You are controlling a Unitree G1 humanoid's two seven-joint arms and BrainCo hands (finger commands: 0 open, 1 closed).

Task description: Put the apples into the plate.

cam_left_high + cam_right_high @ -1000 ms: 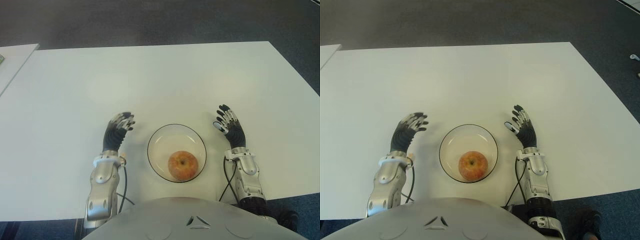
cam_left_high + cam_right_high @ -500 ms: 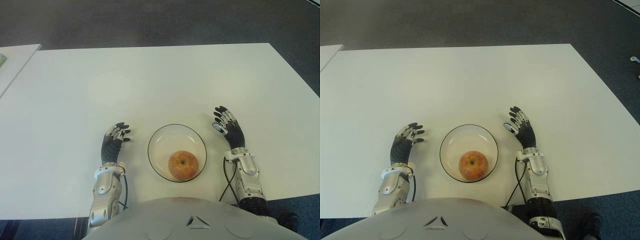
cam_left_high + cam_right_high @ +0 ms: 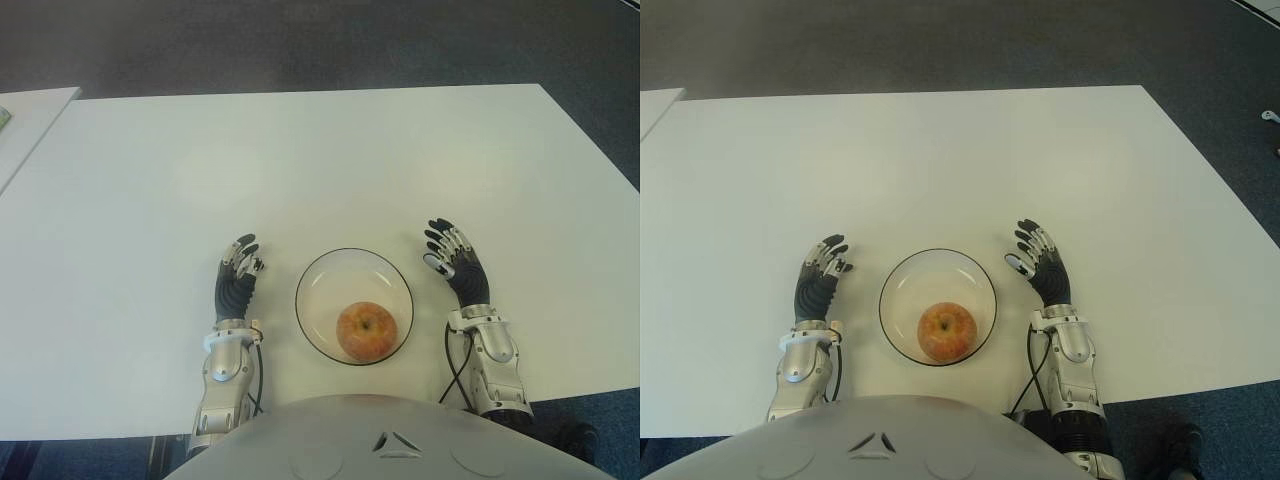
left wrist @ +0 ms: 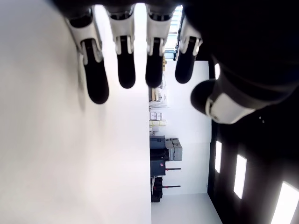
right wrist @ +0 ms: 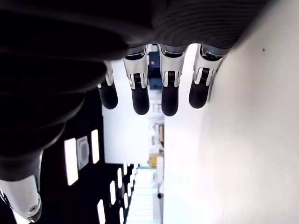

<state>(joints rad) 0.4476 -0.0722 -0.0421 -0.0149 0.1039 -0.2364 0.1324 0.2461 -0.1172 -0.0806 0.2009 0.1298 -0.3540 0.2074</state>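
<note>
Sitting in a round clear glass plate (image 3: 312, 275) on the smooth white desk (image 3: 300, 160): one glossy red-yellow apple (image 3: 365, 331). Flanking it, left hand (image 3: 236, 277) and right hand (image 3: 456, 264), fingers spread wide, holding nothing.

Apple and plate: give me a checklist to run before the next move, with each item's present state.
1. Apple in the plate: ok, it sits toward the near rim.
2. Other apples on the table: none in view, ok.
3. Left hand empty: ok, fingers open, left of the plate.
4. Right hand empty: ok, fingers open, right of the plate.
5. Both hands apart from the plate: ok.
</note>
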